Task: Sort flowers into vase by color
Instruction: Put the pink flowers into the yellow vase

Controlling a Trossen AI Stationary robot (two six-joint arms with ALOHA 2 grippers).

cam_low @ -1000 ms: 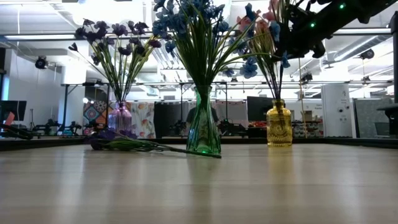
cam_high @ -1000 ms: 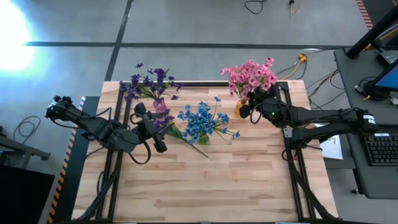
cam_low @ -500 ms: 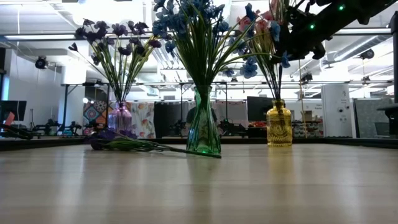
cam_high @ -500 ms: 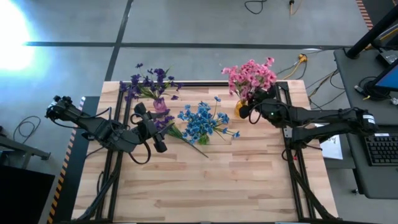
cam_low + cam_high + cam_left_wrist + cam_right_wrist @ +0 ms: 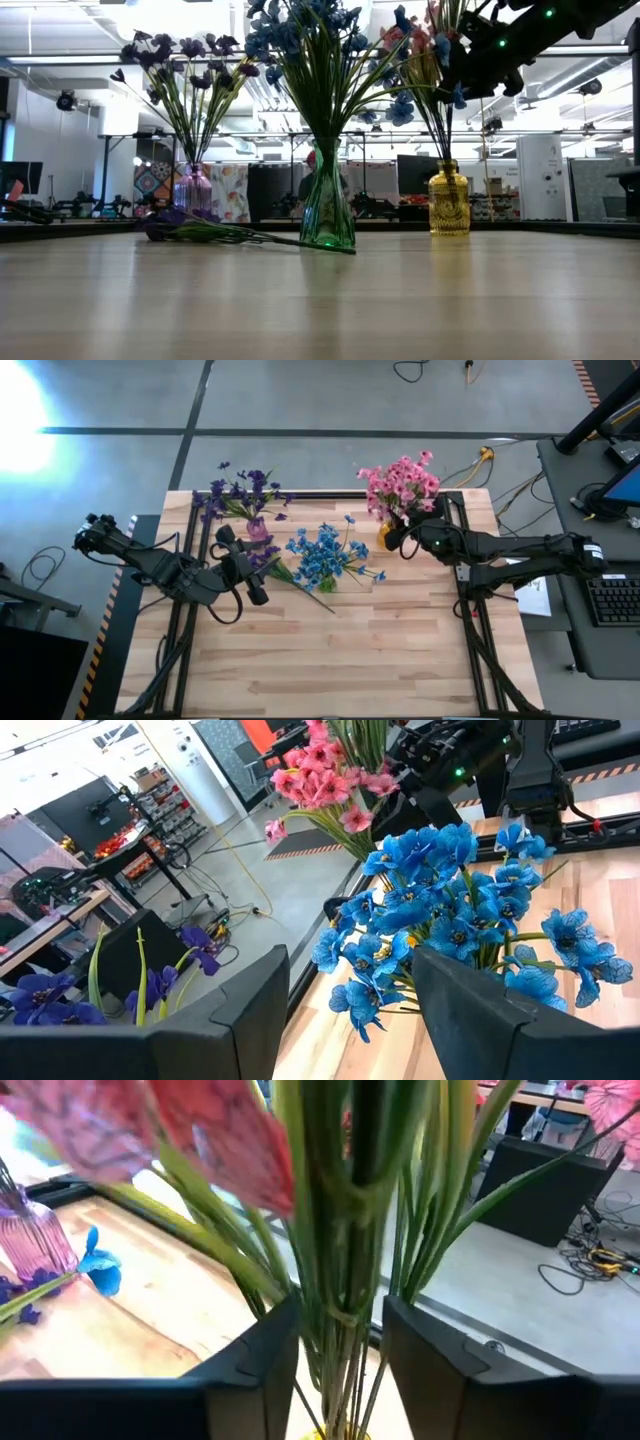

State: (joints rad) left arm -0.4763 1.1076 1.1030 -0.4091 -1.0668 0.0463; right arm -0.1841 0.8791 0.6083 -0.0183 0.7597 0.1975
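From overhead I see my right gripper at the yellow vase near the table's far right corner, right under the pink flowers standing in it. The top view hides the fingers behind blossoms and arm. My right wrist camera fills that in: the two dark fingers stand a little apart on either side of the bunched green stems, with a gap visible at the stems, so they are parted narrowly around them and I can't see a firm clamp.

The low camera gives me what the top view cannot: all three vases upright in a row, the purple vase with purple flowers, the green vase with blue flowers, and the yellow one beyond. It also shows a single purple sprig lying flat on the boards, its stem reaching toward the green vase's foot. Overhead, that loose sprig lies between the purple vase and the blue bunch, just beside my left gripper.

The left wrist camera looks past its own fingers, which stand wide apart with nothing between them, toward the blue blossoms and the pink ones farther off. A person shows faintly behind the green vase in the low view.
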